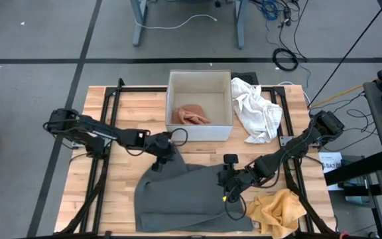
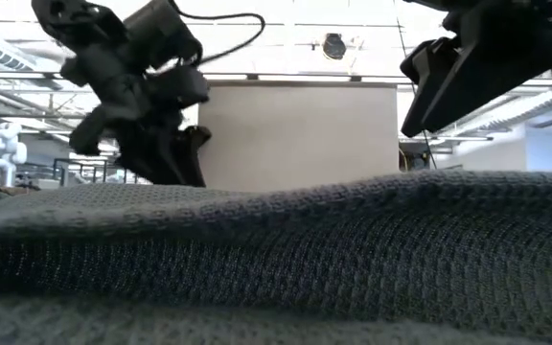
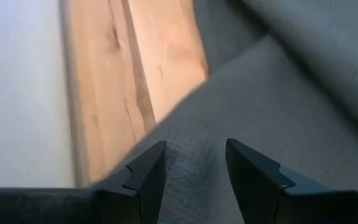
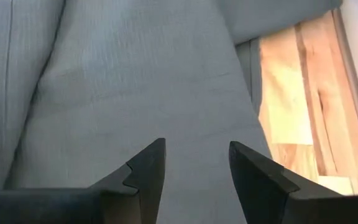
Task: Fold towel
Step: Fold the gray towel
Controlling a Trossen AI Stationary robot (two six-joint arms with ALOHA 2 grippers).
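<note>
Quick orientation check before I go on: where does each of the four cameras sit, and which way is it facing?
High view: above the table, looking straight down; both arms, left gripper and right gripper at the grey towel, white box behind.
Low view: table height, looking across the grey towel into the room; both arms come in from above.
Left wrist view: looks past its open fingers at towel and wooden table.
Right wrist view: the same, past its own fingers.
Shared: the grey towel shows in all four.

Left arm reaching in from the table's left side, left gripper (image 1: 161, 159) hanging low near mid-table, fingers (image 3: 146, 177) standing apart. Right arm angling in from the right; right gripper (image 1: 227, 189) pointing down, fingers (image 4: 148, 168) likewise parted.
</note>
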